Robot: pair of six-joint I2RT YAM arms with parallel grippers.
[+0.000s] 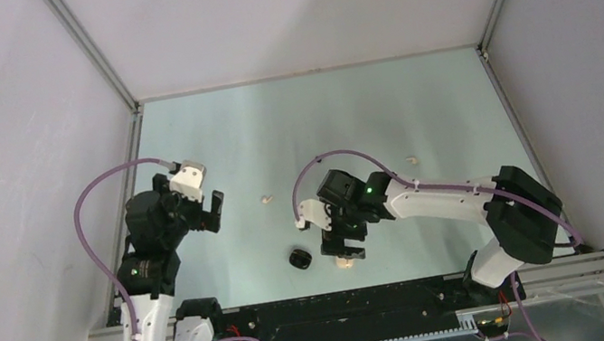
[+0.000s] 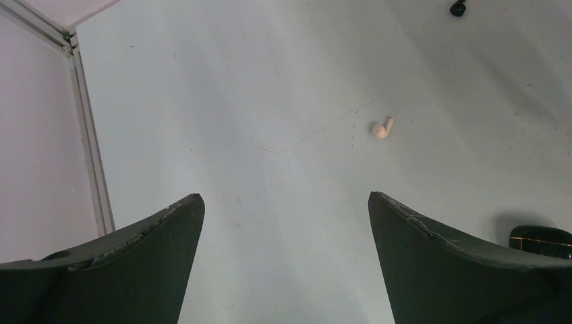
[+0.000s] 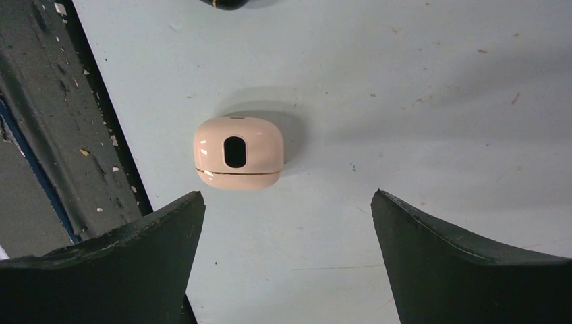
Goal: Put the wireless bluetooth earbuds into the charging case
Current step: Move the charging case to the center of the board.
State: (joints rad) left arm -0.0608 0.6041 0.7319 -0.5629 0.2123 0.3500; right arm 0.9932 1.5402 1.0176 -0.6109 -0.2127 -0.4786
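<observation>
A closed cream charging case (image 3: pixel 238 153) lies on the table just ahead of my right gripper (image 3: pixel 287 194), which is open and empty above it. In the top view the case (image 1: pixel 347 261) peeks out under that gripper (image 1: pixel 345 251). A closed black case (image 1: pixel 298 258) lies just to its left. One cream earbud (image 2: pixel 382 128) lies ahead of my open, empty left gripper (image 2: pixel 284 196) and shows in the top view (image 1: pixel 266 199). A second cream earbud (image 1: pixel 411 158) lies at the back right. A tiny black piece (image 2: pixel 459 8), seemingly a black earbud, lies further off.
The black case also shows at the right edge of the left wrist view (image 2: pixel 541 239) and the top edge of the right wrist view (image 3: pixel 226 3). The dark front rail (image 3: pixel 54 135) runs close beside the cream case. Grey walls enclose the table (image 1: pixel 320 131).
</observation>
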